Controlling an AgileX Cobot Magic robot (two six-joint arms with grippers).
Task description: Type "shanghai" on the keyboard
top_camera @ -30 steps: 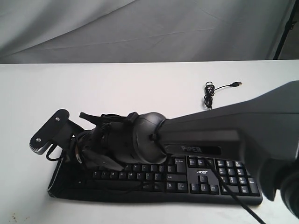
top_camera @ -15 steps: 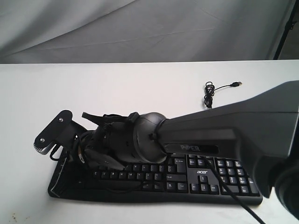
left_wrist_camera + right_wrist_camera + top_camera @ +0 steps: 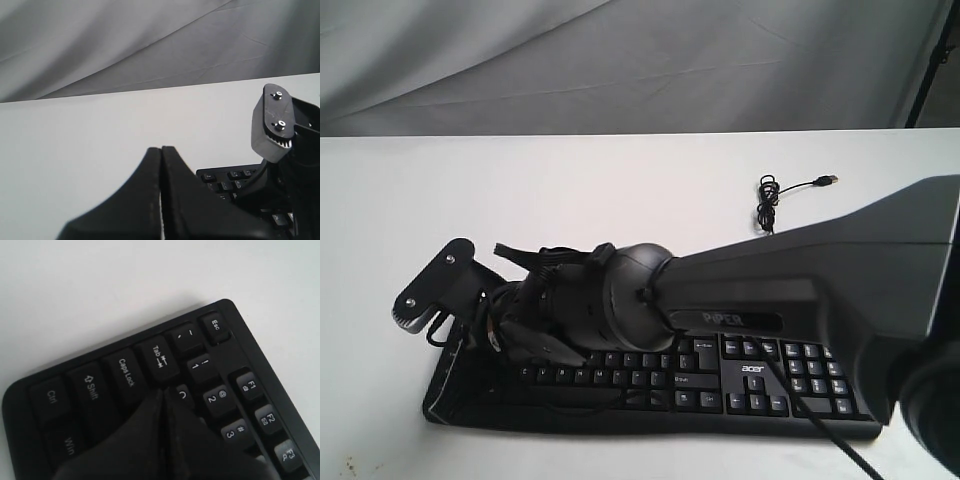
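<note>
The white worktop (image 3: 620, 190) fills most of the exterior view, with a creased grey cloth (image 3: 620, 60) hanging behind it. The right arm (image 3: 800, 285), black and bulky, reaches in from the right and across the middle. Its wrist sits over the left half of the keyboard (image 3: 760, 385).

The keyboard lies along the near edge of the worktop, number pad to the right. It sits where it was a second ago. The arm's wrist and the grey bracket (image 3: 432, 285) at its end stand slightly farther right and lower than a second ago. Over the last half second they barely differ.

The thin cable (image 3: 767, 205) is bunched in the same loose coil behind the keyboard, and its plug (image 3: 828, 180) lies apart on the bare worktop.

In the right wrist view the right hand (image 3: 164, 392) has its two fingers pressed together. The tips are at the seam where Tab, Caps Lock and the next letter key meet. I cannot tell whether they are pushing a key down.

In the left wrist view the left hand (image 3: 161, 149) is also pressed together. It points over bare worktop just beside the keyboard's end, with the grey bracket close by.
</note>
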